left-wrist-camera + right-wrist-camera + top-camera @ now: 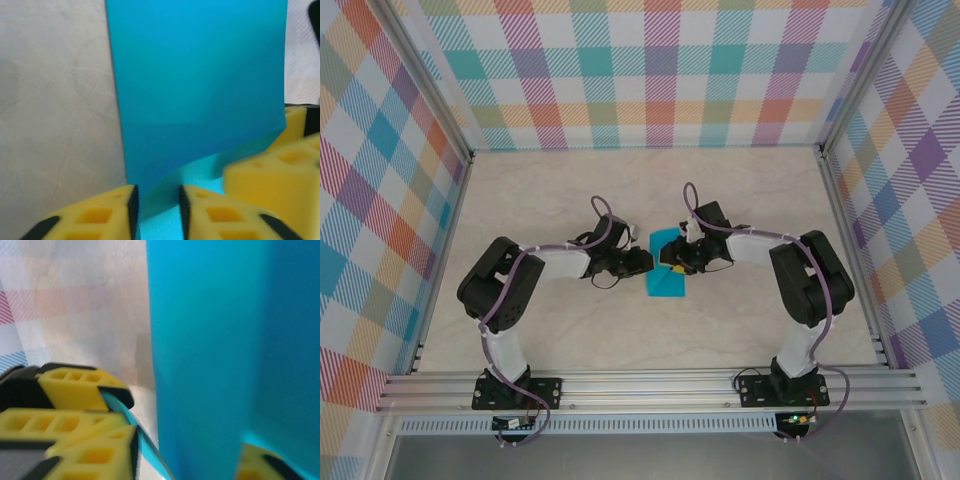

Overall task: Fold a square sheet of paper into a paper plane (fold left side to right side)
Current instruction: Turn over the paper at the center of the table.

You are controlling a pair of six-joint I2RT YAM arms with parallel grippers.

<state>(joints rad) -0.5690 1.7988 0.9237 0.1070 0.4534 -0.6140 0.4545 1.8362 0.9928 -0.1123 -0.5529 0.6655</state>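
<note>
Marble-look table (570, 200), paper (667, 272) dead centre between both arms, partly lifted. Jaws of the left tool (157, 200) sit slightly spread around its near edge; the right tool (676, 262) is blurred, grip unclear. Thin, light, floppy stuff, so pinch the free edge gently.

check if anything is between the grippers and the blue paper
Nothing visible does. The left gripper and the right gripper are both right at the teal paper, one at each side of it. In the left wrist view the sheet runs up through the gap between the left jaws.
</note>
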